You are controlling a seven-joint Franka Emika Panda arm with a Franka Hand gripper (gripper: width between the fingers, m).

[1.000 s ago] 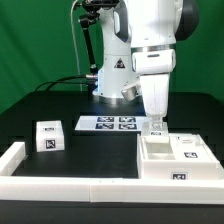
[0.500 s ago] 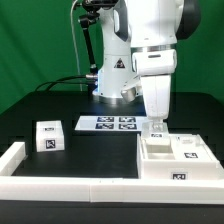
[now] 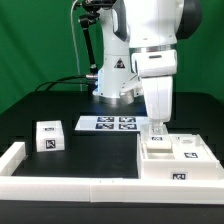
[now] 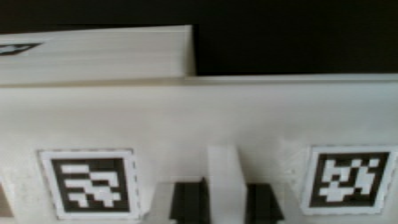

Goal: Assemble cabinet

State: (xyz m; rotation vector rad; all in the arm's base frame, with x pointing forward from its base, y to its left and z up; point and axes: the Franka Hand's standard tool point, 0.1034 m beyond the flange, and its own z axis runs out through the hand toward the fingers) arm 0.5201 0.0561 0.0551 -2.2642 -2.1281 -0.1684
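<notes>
1. The cabinet [image 3: 178,165] lies on the table [image 3: 100,150] at the exterior view's right. It is a low white box with its open side up and tagged panels inside. In the wrist view the cabinet [image 4: 196,110] fills the picture.
2. It looks like rigid, smooth plastic, probably light for its bulk. I judge it stiff enough not to flex, but slippery and prone to sliding on the table if pushed.
3. The body is too wide for a pinch, so the thin upright walls and ribs are the places to grip.
4. The gripper [image 3: 157,128] hangs at the cabinet's back edge. In the wrist view the gripper [image 4: 226,203] has a dark finger on each side of a narrow white rib. They clamp it.
5. Further out are the marker board [image 3: 107,124], a loose white block [image 3: 47,137] well apart, and the border rail [image 3: 70,186].
</notes>
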